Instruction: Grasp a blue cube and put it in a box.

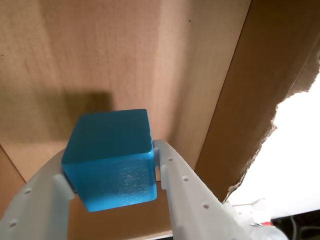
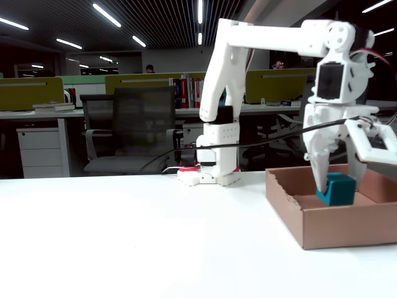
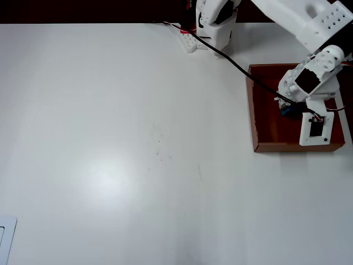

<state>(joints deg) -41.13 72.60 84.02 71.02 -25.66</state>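
The blue cube (image 1: 112, 160) sits between my gripper's (image 1: 111, 162) two white fingers, which press on its left and right faces in the wrist view. Under it lies the brown cardboard floor of the box (image 1: 100, 50), and the cube casts a shadow there. In the fixed view my gripper (image 2: 338, 183) reaches down inside the box (image 2: 335, 226) with the blue cube (image 2: 335, 189) low between the walls; whether the cube touches the floor I cannot tell. From overhead, my gripper (image 3: 289, 110) hides most of the blue cube (image 3: 286, 112) inside the box (image 3: 255, 110).
The box has a ragged torn wall edge (image 1: 260, 150) at the right of the wrist view. The arm's base (image 2: 211, 174) stands at the table's back edge, left of the box. A black cable (image 3: 237, 65) runs from the base to the gripper.
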